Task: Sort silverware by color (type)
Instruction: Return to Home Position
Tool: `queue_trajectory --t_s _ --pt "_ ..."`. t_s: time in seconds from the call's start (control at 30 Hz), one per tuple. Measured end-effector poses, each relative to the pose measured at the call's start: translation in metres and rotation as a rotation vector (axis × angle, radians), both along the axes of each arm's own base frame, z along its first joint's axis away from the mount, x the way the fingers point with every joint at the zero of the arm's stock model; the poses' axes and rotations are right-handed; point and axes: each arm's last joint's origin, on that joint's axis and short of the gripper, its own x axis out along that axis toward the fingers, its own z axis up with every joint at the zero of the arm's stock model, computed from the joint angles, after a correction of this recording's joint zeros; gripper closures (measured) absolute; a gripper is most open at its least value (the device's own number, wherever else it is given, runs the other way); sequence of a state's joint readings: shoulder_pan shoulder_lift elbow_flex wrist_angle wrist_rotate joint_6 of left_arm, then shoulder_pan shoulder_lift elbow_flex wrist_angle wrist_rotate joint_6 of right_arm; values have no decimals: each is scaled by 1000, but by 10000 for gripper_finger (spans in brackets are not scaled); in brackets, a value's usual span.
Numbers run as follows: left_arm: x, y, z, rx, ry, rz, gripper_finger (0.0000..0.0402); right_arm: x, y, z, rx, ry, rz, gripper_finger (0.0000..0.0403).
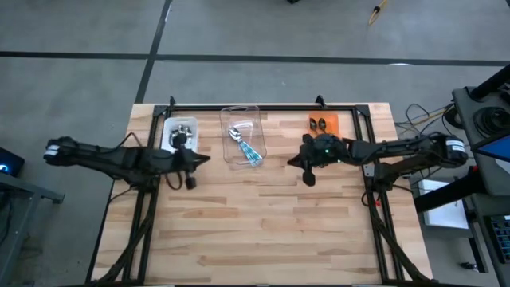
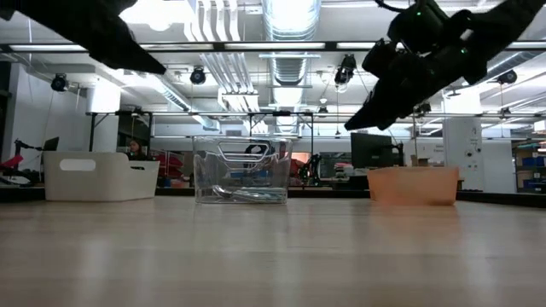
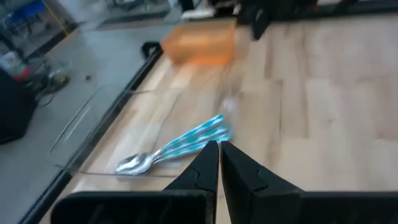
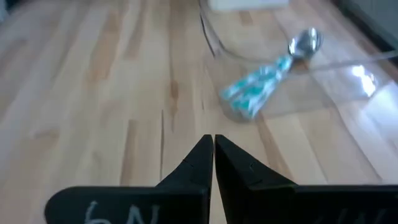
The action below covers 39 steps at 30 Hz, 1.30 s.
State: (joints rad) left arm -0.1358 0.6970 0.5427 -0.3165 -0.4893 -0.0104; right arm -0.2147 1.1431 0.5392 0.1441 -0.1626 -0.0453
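Observation:
Several spoons (image 1: 245, 144) with silver bowls and teal-and-white striped handles lie in the clear bin (image 1: 256, 112); they also show in the left wrist view (image 3: 180, 148) and the right wrist view (image 4: 264, 84). Dark spoon bowls (image 1: 320, 124) lie in the orange bin (image 1: 333, 119), and shiny silver pieces (image 1: 182, 132) in the white bin (image 1: 168, 135). My left gripper (image 1: 199, 160) hangs shut and empty above the table, left of the clear bin. My right gripper (image 1: 292, 161) hangs shut and empty to the right of it. Both are raised clear of the table in the low view.
The three bins stand in a row along the table's far edge: white (image 2: 101, 176), clear (image 2: 241, 169), orange (image 2: 414, 184). A black frame rail (image 1: 263, 108) runs behind them. The bare wooden table top (image 1: 263, 223) stretches across the middle and near side.

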Motion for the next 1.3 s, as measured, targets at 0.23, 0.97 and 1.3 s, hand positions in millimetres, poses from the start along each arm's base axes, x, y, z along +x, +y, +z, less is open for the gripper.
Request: queue_trajectory --t_s 0.23,0.97,1.3 --pt "-33 3 -7 -34 -156 -41 402 -5 -1 -1 1 -94 29 394" --pt "-79 10 -18 -75 -443 -36 402 4 -1 -7 -39 -212 96 394" --pt "-63 4 -69 -96 -418 -143 402 -24 6 -21 9 -325 99 394"
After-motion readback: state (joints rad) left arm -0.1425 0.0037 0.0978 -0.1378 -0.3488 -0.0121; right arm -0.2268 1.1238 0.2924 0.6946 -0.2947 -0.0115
